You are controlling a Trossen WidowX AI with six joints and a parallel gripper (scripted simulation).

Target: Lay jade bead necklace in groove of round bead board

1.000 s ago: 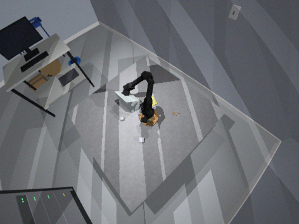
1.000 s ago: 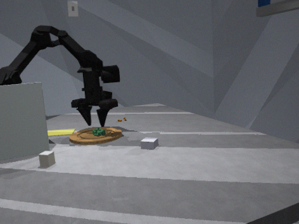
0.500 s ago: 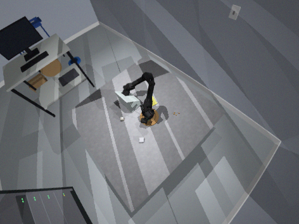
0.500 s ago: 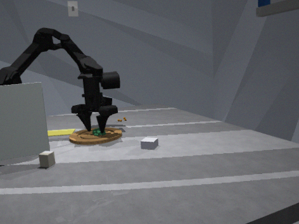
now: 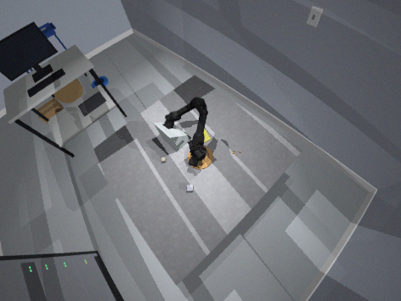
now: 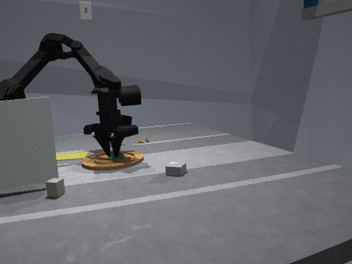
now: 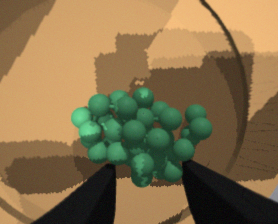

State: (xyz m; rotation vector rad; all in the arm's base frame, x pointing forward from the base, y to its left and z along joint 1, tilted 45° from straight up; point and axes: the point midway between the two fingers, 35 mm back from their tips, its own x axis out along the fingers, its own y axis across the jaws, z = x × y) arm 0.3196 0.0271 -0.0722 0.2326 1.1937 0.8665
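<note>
The jade bead necklace (image 6: 121,156) (image 7: 134,131) is a bunched heap of green beads on the inner part of the round bead board (image 5: 206,163) (image 6: 136,157) (image 7: 125,15). The board is a tan-orange disc with thin ring grooves. The heap is not spread along a groove. My gripper (image 5: 193,162) (image 6: 113,156) (image 7: 148,170) points down, low over the board, with its fingertips at the heap. The fingers are partly closed but apart, with a few beads between their tips. Whether they grip any bead is hard to tell. In the top view the arm hides the necklace.
A pale panel (image 5: 170,133) (image 6: 26,142) stands beside the arm. A yellow sheet (image 5: 206,136) (image 6: 72,156) lies near the board. A beige cube (image 5: 163,160) (image 6: 55,188), a grey block (image 5: 189,188) (image 6: 175,169) and small orange pieces (image 5: 236,152) (image 6: 141,142) lie around it.
</note>
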